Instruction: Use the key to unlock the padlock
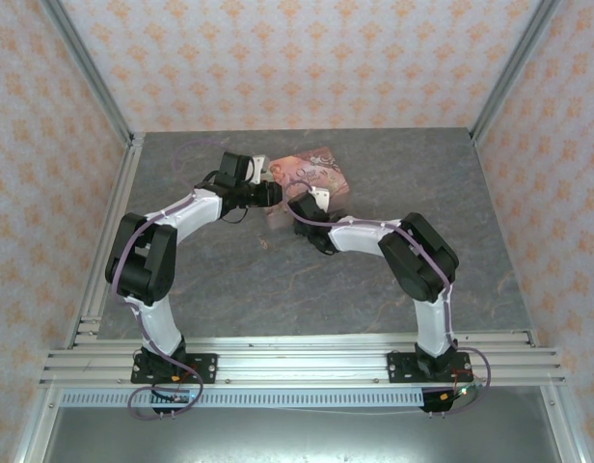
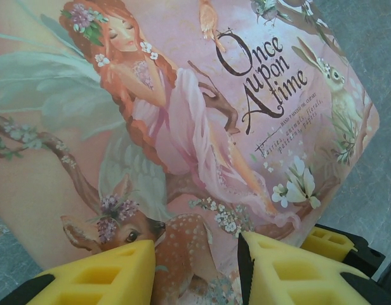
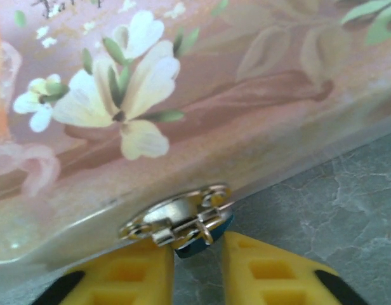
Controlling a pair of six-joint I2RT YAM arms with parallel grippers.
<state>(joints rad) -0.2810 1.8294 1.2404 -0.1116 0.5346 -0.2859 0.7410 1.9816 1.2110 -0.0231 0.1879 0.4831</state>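
Note:
The pink illustrated box [image 1: 313, 174] lies at the back middle of the table. On its front edge sits a silver hasp [image 3: 176, 219], and the tiny teal-blue padlock [image 3: 205, 240] hangs under it. My right gripper [image 3: 198, 254] has its yellow fingertips [image 3: 145, 267] close on both sides of the padlock, which fills the narrow gap between them. My left gripper [image 2: 197, 267] is open, its yellow fingers [image 2: 106, 273] spread over the near part of the box lid [image 2: 183, 127]. From above, the left gripper [image 1: 269, 194] is at the box's left side and the right gripper [image 1: 314, 201] at its front. The key is hidden.
The grey marbled tabletop [image 1: 307, 280] is ringed by patterned walls and aluminium posts. A metal rail [image 1: 297, 362] runs along the near edge at the arm bases. Both arms bend inward toward the box.

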